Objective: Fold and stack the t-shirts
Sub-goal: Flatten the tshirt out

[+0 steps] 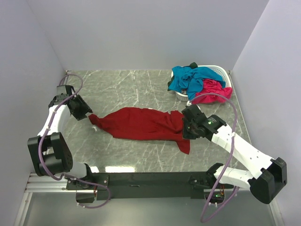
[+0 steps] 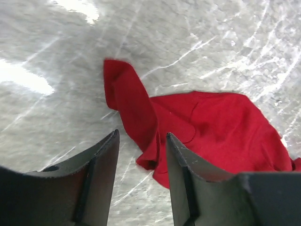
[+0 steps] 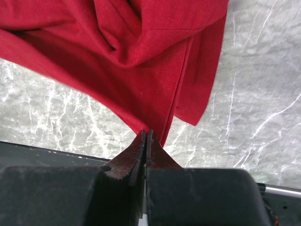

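The dark red t-shirt lies stretched across the middle of the grey marble table. My right gripper is shut on its right edge and holds the cloth lifted, with a flap hanging below. My left gripper is open at the shirt's left tip; in the left wrist view its fingers straddle a rumpled red corner without clamping it. The teal-blue t-shirt and the hot pink t-shirt lie bunched in and over the white latticed basket at the back right.
White walls close in the table on the left, back and right. The black base rail with both arm bases runs along the near edge. The right arm's purple cable loops over near the basket.
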Robot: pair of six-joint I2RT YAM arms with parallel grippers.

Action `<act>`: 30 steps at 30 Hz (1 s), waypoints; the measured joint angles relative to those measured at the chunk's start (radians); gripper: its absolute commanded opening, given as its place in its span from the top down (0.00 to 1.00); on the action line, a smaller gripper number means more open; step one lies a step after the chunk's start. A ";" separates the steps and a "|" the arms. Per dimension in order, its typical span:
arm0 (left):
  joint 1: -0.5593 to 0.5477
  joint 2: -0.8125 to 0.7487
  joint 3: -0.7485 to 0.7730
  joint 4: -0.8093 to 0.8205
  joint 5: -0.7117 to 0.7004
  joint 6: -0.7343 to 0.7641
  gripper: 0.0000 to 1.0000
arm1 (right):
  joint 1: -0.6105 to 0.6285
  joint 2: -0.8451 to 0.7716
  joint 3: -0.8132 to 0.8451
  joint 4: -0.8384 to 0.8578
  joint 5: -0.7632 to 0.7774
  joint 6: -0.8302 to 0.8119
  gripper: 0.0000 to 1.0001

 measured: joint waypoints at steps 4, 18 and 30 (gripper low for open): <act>-0.006 -0.034 0.000 -0.017 -0.045 0.003 0.48 | 0.000 0.001 -0.006 0.006 -0.005 0.014 1.00; -0.127 -0.076 -0.141 0.014 -0.061 -0.085 0.43 | 0.000 0.077 0.003 0.040 -0.039 0.009 1.00; -0.198 0.142 -0.010 0.091 -0.074 -0.097 0.39 | 0.000 0.098 0.016 0.073 -0.066 0.009 1.00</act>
